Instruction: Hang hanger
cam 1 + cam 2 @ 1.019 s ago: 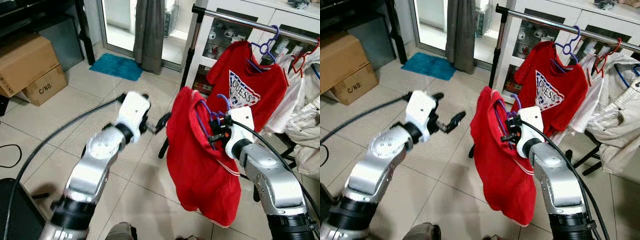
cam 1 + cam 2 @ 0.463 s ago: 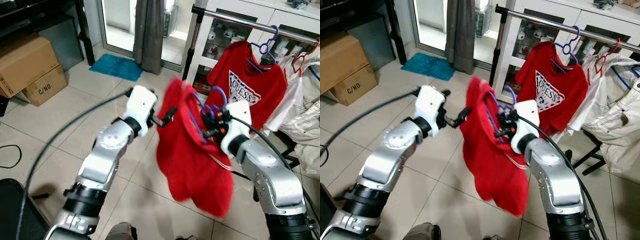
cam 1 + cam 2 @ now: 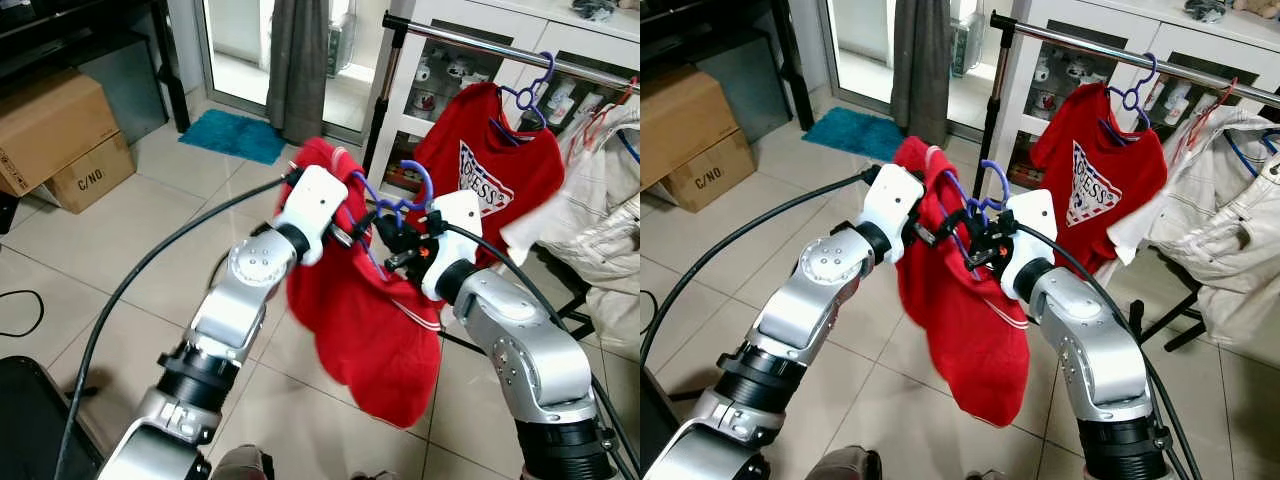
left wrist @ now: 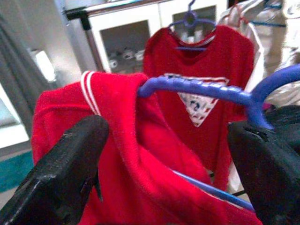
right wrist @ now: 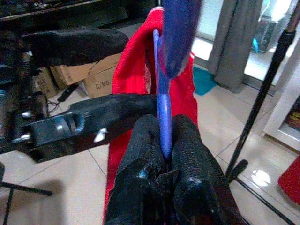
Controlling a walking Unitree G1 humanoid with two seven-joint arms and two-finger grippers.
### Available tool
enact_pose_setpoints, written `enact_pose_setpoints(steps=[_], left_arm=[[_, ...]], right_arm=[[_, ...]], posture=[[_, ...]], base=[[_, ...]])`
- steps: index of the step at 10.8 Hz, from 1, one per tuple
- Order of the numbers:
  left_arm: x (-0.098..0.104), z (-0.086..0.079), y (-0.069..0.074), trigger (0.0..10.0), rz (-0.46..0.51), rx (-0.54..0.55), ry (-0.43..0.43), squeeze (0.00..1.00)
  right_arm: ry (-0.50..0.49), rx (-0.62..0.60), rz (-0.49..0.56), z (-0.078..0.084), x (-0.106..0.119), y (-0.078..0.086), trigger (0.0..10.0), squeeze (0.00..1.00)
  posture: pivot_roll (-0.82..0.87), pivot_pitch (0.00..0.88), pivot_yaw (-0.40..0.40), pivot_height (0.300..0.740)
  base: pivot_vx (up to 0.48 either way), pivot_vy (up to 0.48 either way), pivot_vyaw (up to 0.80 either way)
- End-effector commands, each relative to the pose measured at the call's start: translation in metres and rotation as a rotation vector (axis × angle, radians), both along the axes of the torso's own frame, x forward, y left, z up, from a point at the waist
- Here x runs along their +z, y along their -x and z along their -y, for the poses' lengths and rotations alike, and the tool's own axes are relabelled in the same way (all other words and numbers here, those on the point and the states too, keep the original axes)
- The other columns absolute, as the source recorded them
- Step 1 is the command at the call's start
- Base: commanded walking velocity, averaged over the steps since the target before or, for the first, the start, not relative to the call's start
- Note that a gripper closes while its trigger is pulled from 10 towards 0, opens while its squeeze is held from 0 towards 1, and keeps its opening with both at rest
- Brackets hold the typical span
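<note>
From the left eye view, the purple hanger sits mid-frame with a red shirt draped on it, its hook curling upward. The rail it must reach runs across the upper right, above and beyond the hook, so the lift goes up and away. The right tool has the hanger; the left tool presses in from the frame's left against the shirt's shoulder.

In the right eye view, another red shirt and a pale jacket already crowd the rail's right stretch.

In the left wrist view, the left tool's fingers stand apart, straddling the cloth and hanger arm.

In the right wrist view, the right tool's fingertips are clamped on the thin purple bar.
</note>
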State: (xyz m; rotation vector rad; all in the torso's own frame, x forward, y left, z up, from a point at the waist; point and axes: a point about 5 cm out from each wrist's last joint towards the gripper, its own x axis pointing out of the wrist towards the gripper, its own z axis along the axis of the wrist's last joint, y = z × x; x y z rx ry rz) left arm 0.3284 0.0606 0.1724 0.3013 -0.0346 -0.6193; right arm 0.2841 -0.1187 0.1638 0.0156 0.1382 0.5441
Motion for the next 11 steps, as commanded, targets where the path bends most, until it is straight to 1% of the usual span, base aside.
enact_pose_setpoints(steps=[1,3,4,6,7,11], left_arm=[[0.002,0.002,-0.004,10.0,0.000,0.030,-0.015,0.00],[0.001,-0.006,-0.012,10.0,0.027,0.170,-0.062,0.00],[0.001,-0.005,-0.012,10.0,0.037,0.170,-0.059,0.00],[-0.002,-0.006,-0.013,10.0,0.021,0.189,-0.052,0.00],[-0.001,-0.007,-0.014,0.0,0.042,0.216,-0.075,0.00],[-0.003,-0.009,-0.015,0.0,0.022,0.214,-0.070,0.00]], right_arm=[[-0.024,0.026,0.067,-0.004,0.014,-0.003,0.0,0.00],[-0.056,0.030,0.066,-0.006,0.015,-0.004,0.0,0.00],[-0.063,0.031,0.067,-0.007,0.015,-0.005,0.0,0.00],[-0.076,0.031,0.067,-0.008,0.016,-0.006,0.0,0.00],[-0.079,0.024,0.060,-0.006,0.015,-0.007,0.0,0.00],[-0.077,0.007,0.055,-0.003,0.014,-0.010,0.0,0.00]], posture=[[0.10,0.000,-0.083,0.740],[0.11,0.000,-0.077,0.740],[0.11,0.000,-0.073,0.740],[0.10,0.000,-0.073,0.740],[0.10,0.000,-0.076,0.740],[0.10,0.000,-0.073,0.740]], base=[[0.000,0.000,0.00],[0.000,0.000,0.00],[0.000,0.000,0.00],[0.000,0.000,0.00],[0.000,0.000,0.00],[0.000,0.000,0.00]])
